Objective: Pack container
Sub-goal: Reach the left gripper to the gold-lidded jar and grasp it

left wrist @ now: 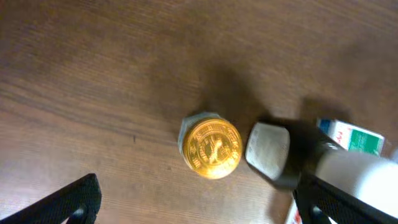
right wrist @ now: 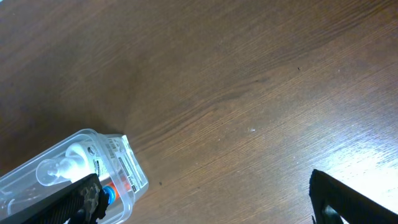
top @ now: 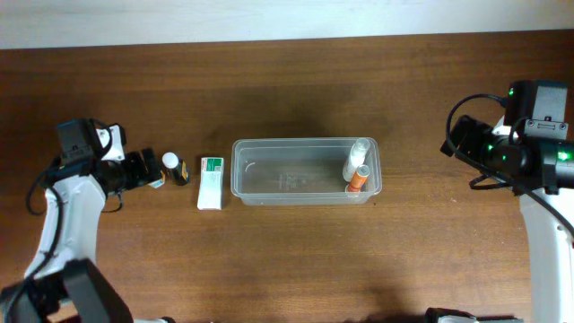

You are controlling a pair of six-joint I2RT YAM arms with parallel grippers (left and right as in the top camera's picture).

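The clear container [top: 287, 176] sits mid-table. At its right end lie a white bottle [top: 357, 158] and an orange bottle [top: 359, 178]. Left of it lies a white-and-green flat box [top: 210, 182]. My left gripper [top: 143, 172] is open and empty, just left of a gold-lidded jar and a white-capped dark bottle [top: 182, 172]. The left wrist view shows the open jaws [left wrist: 199, 208] just short of a gold-lidded jar [left wrist: 212, 148] and a dark bottle [left wrist: 268, 152]. My right gripper [right wrist: 211, 205] is open and empty, right of the container's corner [right wrist: 127, 180].
In the left wrist view the dark bottle's white cap [left wrist: 357, 177] lies close by my right finger, with the box [left wrist: 356, 138] behind it. The table's far edge meets a pale wall strip [top: 269, 18]. The right arm [top: 529, 144] stands at the table's right side.
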